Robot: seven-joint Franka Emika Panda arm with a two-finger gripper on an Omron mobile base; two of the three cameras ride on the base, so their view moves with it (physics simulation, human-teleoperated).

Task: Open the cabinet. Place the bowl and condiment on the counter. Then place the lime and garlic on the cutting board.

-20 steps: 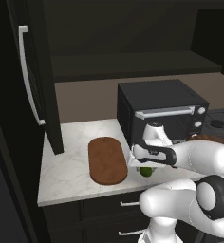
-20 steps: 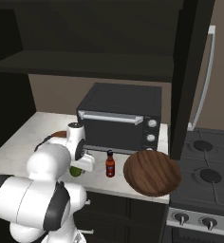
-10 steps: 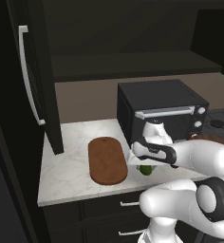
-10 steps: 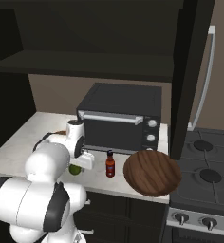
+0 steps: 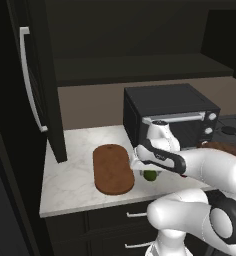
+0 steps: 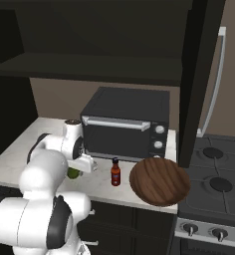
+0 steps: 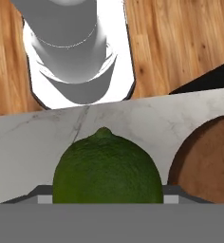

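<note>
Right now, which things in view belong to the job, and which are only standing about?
Job: cabinet, open; bowl; condiment; counter; lime between the gripper's jaws; cutting board.
Standing about: toaster oven; stove.

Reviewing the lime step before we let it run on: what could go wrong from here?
1. The lime sits between the gripper jaws, but the views don't show whether the grip is firm. It is round, so it could slip and roll along the counter.
2. The cutting board lies close beside the lime, and a low carry might clip its edge.
3. The condiment stands close by, and a wide swing could topple it.
</note>
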